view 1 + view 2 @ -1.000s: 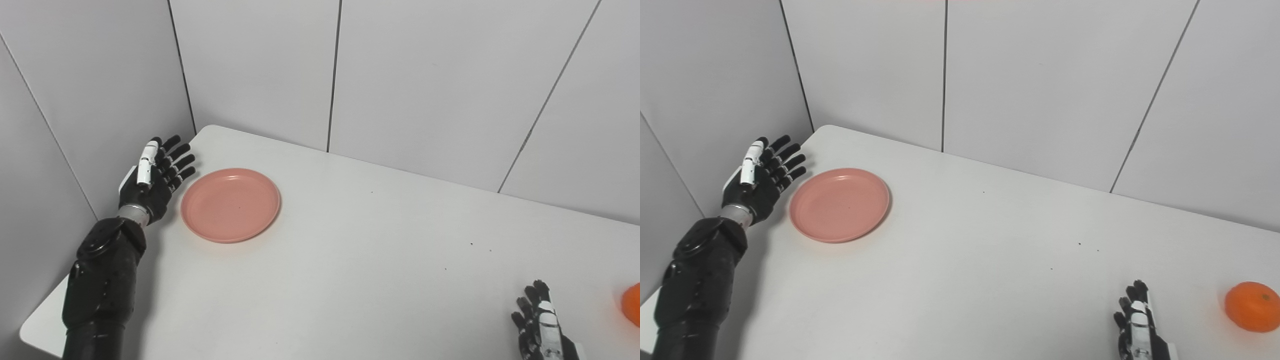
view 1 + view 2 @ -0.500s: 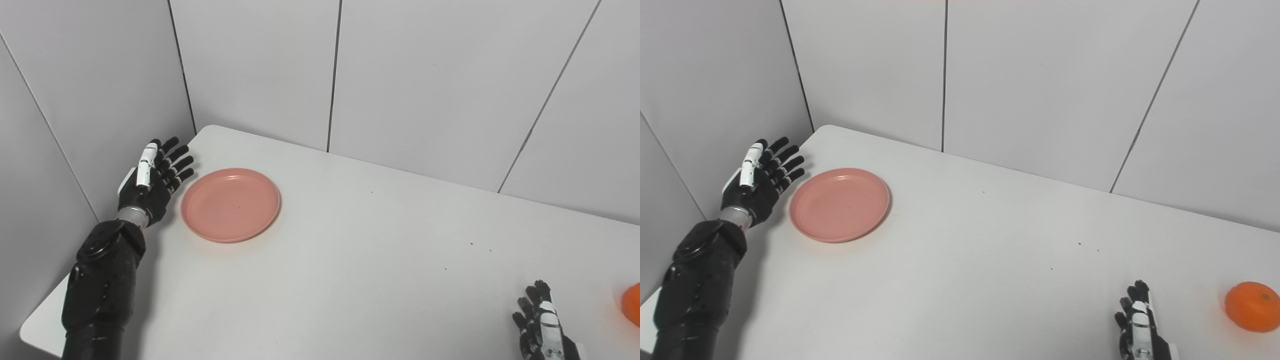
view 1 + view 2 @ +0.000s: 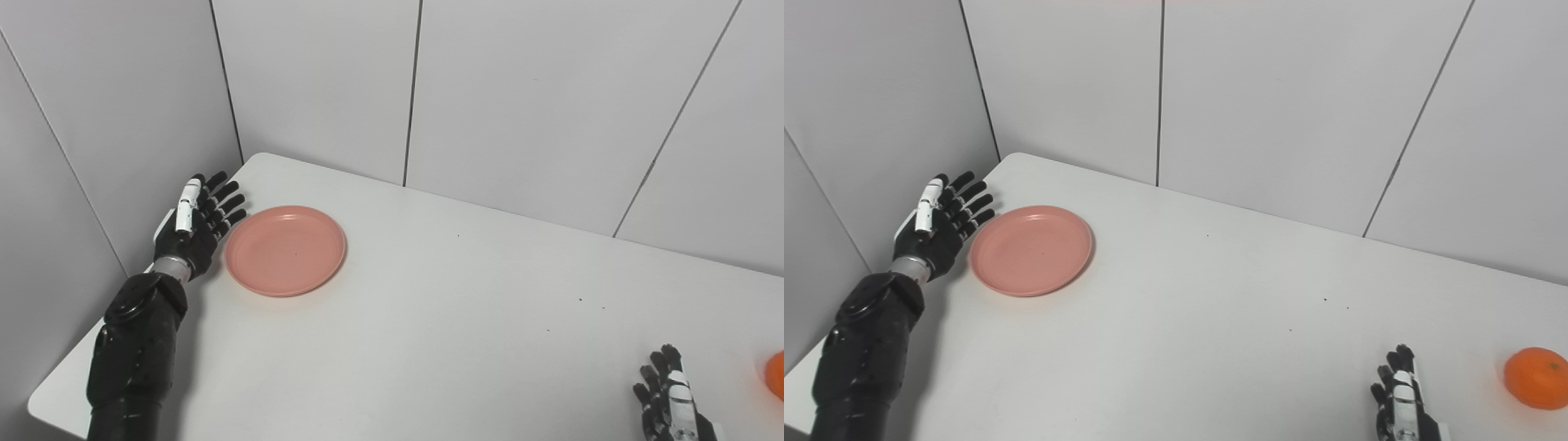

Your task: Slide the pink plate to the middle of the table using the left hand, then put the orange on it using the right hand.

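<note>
Round, smooth pink plate (image 3: 285, 250) near the far-left corner of the matte white table (image 3: 429, 343), left hand (image 3: 195, 226) splayed empty just beside its rim; glossy orange (image 3: 1536, 378) near the right edge, right hand (image 3: 1402, 407) empty, fingers apart.

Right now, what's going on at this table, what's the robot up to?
The robot is set to push a pink plate across a white table. Its left hand is open beside the plate's left rim, fingers almost at the edge; contact is unclear. The plate sits near the far left corner, not the middle, with nothing on it. The right hand waits open at the near right, and the orange lies on the table to its right, untouched.
</note>
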`<action>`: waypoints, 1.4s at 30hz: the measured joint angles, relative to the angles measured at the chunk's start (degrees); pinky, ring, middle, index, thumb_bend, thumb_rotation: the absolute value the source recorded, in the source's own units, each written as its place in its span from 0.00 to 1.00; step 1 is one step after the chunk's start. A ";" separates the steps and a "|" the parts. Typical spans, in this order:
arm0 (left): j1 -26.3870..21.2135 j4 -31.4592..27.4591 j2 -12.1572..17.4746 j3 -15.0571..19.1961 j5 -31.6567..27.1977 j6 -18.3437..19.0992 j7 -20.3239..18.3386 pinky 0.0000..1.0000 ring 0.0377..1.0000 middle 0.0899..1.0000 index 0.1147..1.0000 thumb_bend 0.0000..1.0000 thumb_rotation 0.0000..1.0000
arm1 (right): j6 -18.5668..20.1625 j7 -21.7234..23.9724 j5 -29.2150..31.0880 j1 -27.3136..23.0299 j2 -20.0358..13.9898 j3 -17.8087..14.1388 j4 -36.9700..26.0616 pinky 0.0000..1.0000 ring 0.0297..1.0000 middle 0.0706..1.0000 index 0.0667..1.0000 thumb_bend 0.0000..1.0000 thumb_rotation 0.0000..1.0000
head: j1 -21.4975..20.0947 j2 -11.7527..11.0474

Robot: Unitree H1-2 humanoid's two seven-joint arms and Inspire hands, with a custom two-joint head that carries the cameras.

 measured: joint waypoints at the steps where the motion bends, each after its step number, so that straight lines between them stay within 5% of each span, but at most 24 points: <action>1: 0.00 0.44 0.00 -0.02 0.04 0.00 0.11 0.88 0.88 0.87 0.85 0.28 1.00 | 0.00 0.01 0.03 0.00 -0.04 0.00 0.00 1.00 1.00 1.00 1.00 0.08 1.00 | 0.00 0.00; 29: -0.72 7.07 -0.38 -2.83 0.67 -6.68 -2.51 0.86 0.86 0.86 0.84 0.32 1.00 | 0.93 -0.01 0.44 -0.07 -0.21 -0.17 -0.50 1.00 1.00 1.00 1.00 0.07 1.00 | 0.09 0.44; 42: -1.37 5.91 -1.69 -5.73 0.64 -5.66 -2.54 0.80 0.82 0.83 0.81 0.33 1.00 | 1.22 -0.02 0.48 -0.08 -0.17 -0.13 -0.50 1.00 1.00 1.00 1.00 0.08 1.00 | -0.26 0.88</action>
